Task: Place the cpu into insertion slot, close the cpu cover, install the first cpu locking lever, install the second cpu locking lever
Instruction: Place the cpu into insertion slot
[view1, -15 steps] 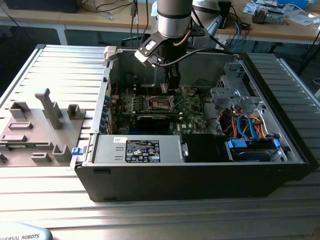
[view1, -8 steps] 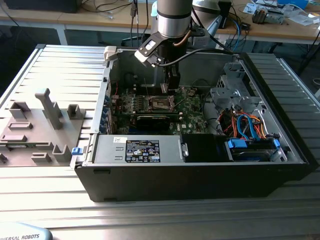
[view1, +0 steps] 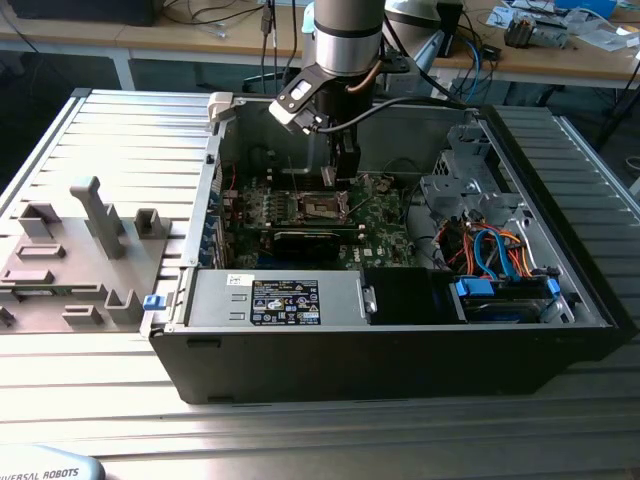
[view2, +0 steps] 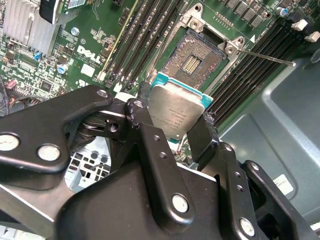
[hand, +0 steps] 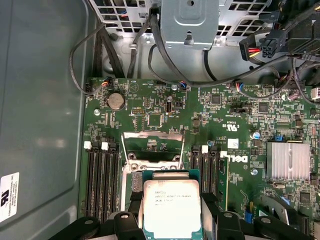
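Grip is firm: my pincer clamps the cpu by its edges, tilted just above the bare insertion slot, whose cpu cover stands flipped open

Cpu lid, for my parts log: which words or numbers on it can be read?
On the cpu top, first wrist view: several lines of dark print, too small to read.
Second wrist view: faint print, too blurred to read.
Nothing on it can be quoted.
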